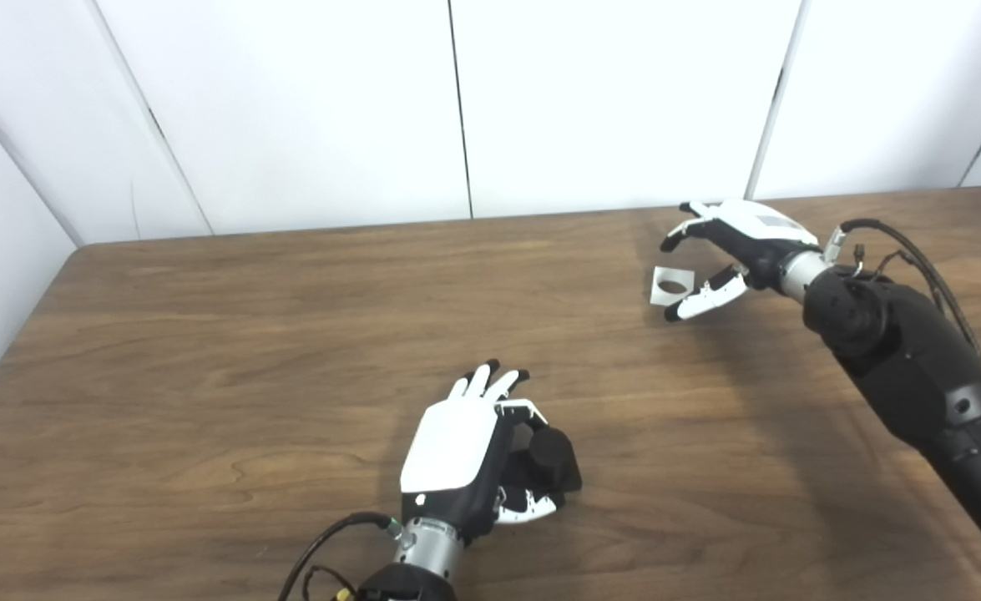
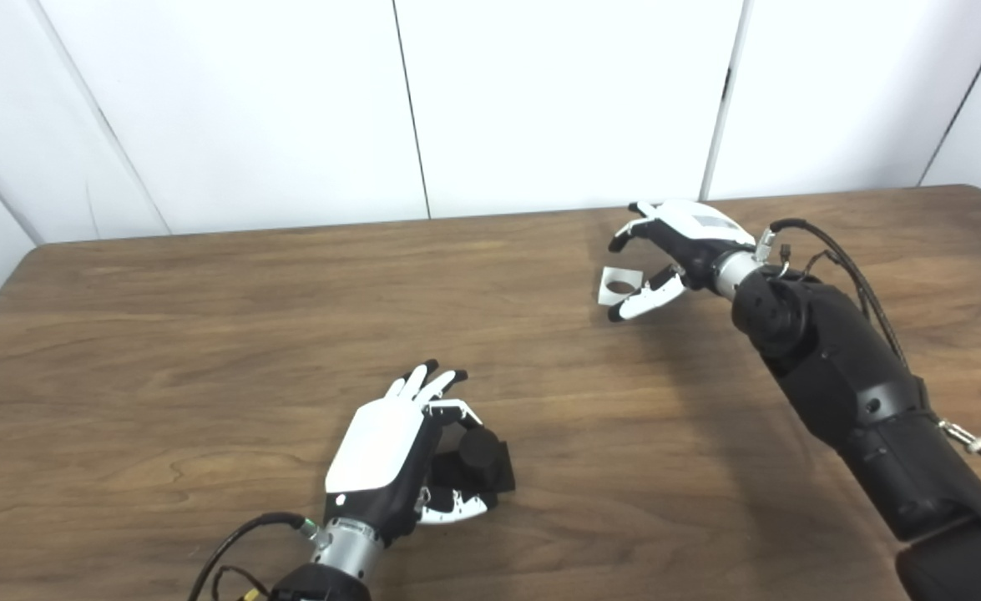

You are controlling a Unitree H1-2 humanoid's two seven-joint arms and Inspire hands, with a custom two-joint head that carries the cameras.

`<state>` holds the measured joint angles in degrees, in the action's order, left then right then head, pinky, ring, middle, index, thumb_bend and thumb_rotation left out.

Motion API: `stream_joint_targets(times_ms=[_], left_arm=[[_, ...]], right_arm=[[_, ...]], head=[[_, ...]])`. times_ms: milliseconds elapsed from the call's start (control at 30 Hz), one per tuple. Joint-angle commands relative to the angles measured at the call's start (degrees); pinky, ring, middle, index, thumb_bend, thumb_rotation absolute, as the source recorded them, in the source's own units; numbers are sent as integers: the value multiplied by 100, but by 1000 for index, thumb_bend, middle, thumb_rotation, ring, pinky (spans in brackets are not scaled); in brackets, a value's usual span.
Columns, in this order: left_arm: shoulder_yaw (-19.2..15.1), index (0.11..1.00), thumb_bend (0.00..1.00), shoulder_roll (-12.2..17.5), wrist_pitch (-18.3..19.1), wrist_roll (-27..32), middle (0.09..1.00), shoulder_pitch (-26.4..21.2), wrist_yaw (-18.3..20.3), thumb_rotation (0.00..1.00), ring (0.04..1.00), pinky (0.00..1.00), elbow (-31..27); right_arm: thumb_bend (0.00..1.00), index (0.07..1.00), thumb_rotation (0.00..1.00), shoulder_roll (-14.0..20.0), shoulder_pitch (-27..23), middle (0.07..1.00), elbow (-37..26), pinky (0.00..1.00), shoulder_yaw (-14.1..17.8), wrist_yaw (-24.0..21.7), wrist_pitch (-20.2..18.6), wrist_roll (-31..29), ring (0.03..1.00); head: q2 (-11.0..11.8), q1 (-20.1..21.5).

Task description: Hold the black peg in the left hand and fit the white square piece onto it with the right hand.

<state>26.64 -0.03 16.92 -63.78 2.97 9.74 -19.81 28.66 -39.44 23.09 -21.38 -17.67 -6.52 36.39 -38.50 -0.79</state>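
Closest to me, my left hand (image 1: pixel 465 451) sits low over the brown wood-grain table (image 1: pixel 248 351), back plate up, fingers (image 1: pixel 490 381) pointing away. The round-topped black plastic peg (image 1: pixel 550 457) is right against its thumb side; whether I'm actually gripping it or just cupping it, I can't tell. Well beyond the peg and off to the right, the thin white square piece with a round hole (image 1: pixel 672 286) lies flat. My right hand (image 1: pixel 728 255) is spread wide around it, holding nothing, thumb (image 1: pixel 707 297) just beside it.
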Motion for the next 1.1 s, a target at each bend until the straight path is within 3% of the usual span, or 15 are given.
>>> stream_joint_targets(times_ms=[0, 1067], left_arm=[[19, 492, 513, -46, -37, -123, 923, -90, -13, 74, 1000, 984, -31], [37, 492, 513, -99, -28, -173, 920, -107, -19, 76, 1000, 985, -29]], right_arm=[[809, 760, 357, 65, -407, 1000, -52, 1000, 25, 87, 196, 71, 1000], [801, 735, 334, 44, -683, 1000, 554, 1000, -136, 21, 274, 284, 1000]], head=[[-6, -7], [-41, -15]])
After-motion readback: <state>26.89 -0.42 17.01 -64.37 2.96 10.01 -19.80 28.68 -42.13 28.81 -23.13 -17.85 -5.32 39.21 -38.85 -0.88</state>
